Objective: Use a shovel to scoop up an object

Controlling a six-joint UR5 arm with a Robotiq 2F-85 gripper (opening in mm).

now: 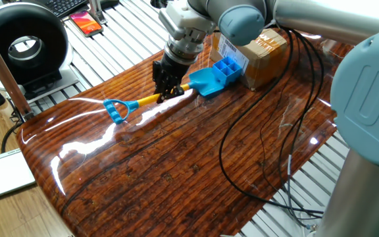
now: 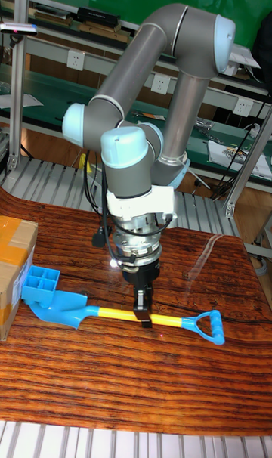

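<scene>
The gripper (image 2: pixel 143 313) is clamped on the yellow shaft of the shovel (image 2: pixel 113 312), a little toward the blade from mid-length. In the tall fixed view the shovel's long axis runs nearly level across the frame, loop end at the right, blade at the left. The object (image 2: pixel 41 281), the small blue tray, sits at centre left against the brown box (image 2: pixel 13 261), with the blade tip touching or just under its near edge. The push therefore runs leftward along the shaft.
</scene>
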